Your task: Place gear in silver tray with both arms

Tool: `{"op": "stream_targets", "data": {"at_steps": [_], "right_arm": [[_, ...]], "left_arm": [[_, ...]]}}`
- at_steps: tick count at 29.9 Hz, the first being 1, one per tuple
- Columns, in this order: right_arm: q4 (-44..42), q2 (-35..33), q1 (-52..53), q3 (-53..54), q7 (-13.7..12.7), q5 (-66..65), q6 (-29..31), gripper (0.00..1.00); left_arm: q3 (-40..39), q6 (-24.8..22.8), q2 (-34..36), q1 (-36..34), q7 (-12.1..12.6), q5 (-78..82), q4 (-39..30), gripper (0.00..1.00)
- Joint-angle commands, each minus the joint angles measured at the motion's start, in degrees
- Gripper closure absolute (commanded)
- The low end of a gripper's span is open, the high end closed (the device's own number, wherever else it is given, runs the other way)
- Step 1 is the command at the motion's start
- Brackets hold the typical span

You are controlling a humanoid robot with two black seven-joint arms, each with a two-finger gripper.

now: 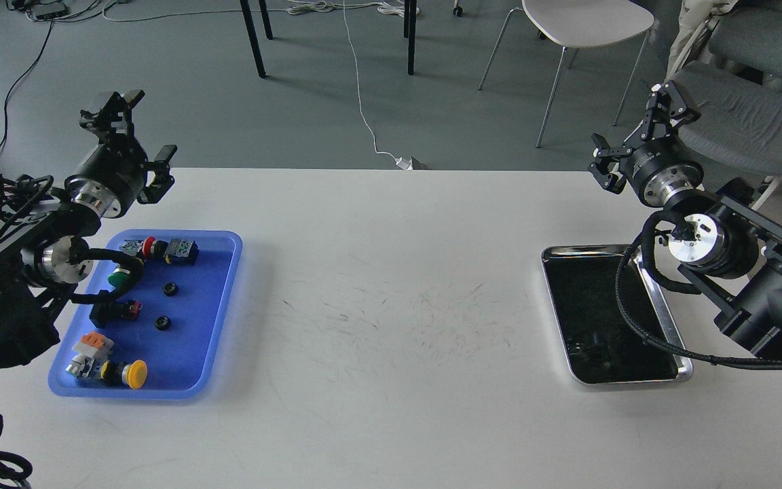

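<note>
Two small black gears (170, 288) (162, 323) lie in the blue plastic tray (225, 299) at the table's left. The silver tray (591, 250), with a dark mirror-like bottom, sits at the right; my right arm's cable hangs over its right side. My left gripper (134, 136) is open and empty, raised above the table's far left edge, beyond the blue tray. My right gripper (635, 132) is open and empty, raised past the far right edge, beyond the silver tray.
The blue tray also holds push buttons and switch parts, among them a yellow button (136, 373) and a green one (118, 278). A white chair (584, 24) and table legs (253, 41) stand on the floor behind. Cables (364, 102) lie there.
</note>
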Motion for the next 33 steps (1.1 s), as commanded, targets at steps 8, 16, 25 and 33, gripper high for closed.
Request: {"op": "stream_targets", "data": {"at_steps": [8, 16, 25, 33], "right_arm": [[-0.1, 0.0, -0.3, 1.8, -0.2, 0.1, -0.4, 0.01], [-0.2, 0.0, -0.3, 1.8, -0.2, 0.1, -0.4, 0.01], [-0.2, 0.0, -0.4, 1.8, -0.2, 0.1, -0.4, 0.01], [-0.2, 0.0, -0.4, 1.8, -0.2, 0.1, -0.4, 0.01]], "left_arm": [[-4.3, -0.2, -1.3, 0.0, -0.3, -2.7, -0.2, 0.01], [-5.2, -0.2, -2.2, 0.3, 0.1, -3.4, -0.2, 0.01], [-4.5, 2.0, -3.2, 0.5, -0.7, -4.7, -0.1, 0.01], [-4.4, 2.0, -3.1, 0.5, -0.3, -4.6, -0.5, 0.01]]}}
